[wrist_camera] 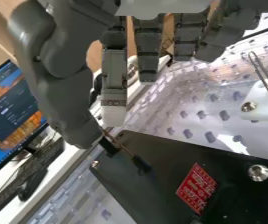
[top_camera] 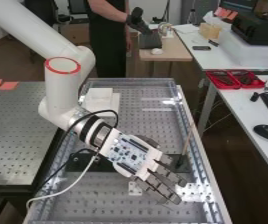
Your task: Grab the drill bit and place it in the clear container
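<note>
The drill bit, a thin brownish rod, leans at a slant over the black plate on the worktop; small black pieces sit around and beside its lower part. In the high view it rises near the worktop's right edge, just beyond the outstretched fingers. The robot hand is spread open, its fingers straight and its thumb held apart from them. The thumb's tip is right by the rod, though I cannot tell whether they touch.

The plate lies across the perforated worktop, partly under the hand, and bears a red label. Two white brackets stand nearer the high view's bottom, one close to the right edge, the other further in. Between the plate and the worktop's far end there is a stretch of perforated surface, with a pale boxy thing at its left side.

Beyond the right edge, across a gap, a side table carries two red trays side by side, with dark items in them.
</note>
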